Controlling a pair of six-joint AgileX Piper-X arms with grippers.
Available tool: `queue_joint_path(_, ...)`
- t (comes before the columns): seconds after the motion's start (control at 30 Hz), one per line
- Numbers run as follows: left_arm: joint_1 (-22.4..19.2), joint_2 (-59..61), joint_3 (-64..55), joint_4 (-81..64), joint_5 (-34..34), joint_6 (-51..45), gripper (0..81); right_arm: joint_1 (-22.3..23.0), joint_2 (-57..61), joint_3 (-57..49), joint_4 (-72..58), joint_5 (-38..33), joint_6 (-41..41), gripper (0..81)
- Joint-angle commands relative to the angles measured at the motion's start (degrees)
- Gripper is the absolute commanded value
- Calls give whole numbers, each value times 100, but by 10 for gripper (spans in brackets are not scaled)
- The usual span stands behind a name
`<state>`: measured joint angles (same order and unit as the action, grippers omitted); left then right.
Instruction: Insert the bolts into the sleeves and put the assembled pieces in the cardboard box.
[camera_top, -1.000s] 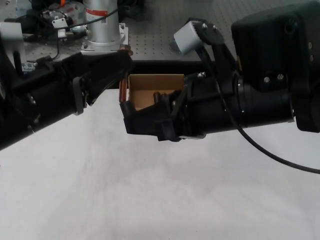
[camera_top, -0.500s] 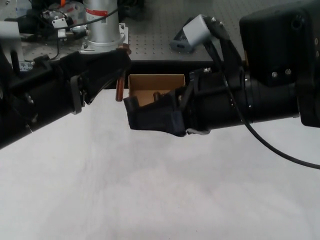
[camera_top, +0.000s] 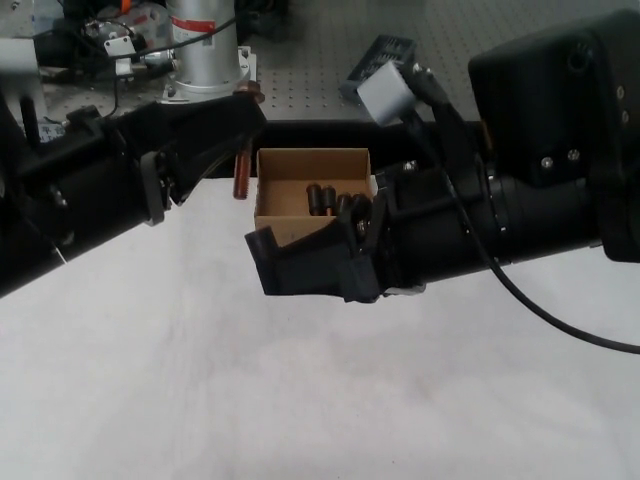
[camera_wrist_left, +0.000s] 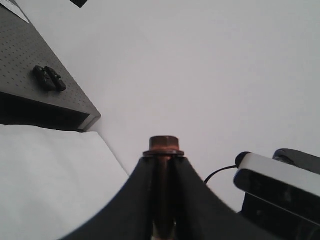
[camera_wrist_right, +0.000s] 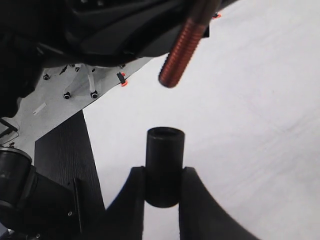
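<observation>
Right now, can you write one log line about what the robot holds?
left jaws: shut on bolt | right jaws: shut on sleeve | bolt: apart from sleeve, not yet inserted | cardboard box: dark pieces inside

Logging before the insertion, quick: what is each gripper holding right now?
Left gripper: closed on the bolt.
Right gripper: closed on the sleeve.

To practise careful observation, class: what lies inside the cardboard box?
Several dark pieces lie in the cardboard box, toward its right side. The right gripper covers the box's near right corner, so whatever lies there is hidden.
</observation>
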<state>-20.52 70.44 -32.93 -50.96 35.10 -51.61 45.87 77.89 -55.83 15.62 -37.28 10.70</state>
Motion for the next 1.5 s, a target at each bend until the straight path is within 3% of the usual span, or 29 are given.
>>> queue_joint_path(0.0, -33, -69, -38, -137, 159, 14, 6, 12, -2, -38, -116, -146, -41, 11)
queue_joint_path(0.57, -148, -69, -38, -137, 162, -27, 6, 12, -2, -37, -667, -319, 221, 11)
queue_joint_path(1.47, -148, -69, -38, -137, 372, 14, 6, -132, -2, -37, -441, -216, 211, 11)
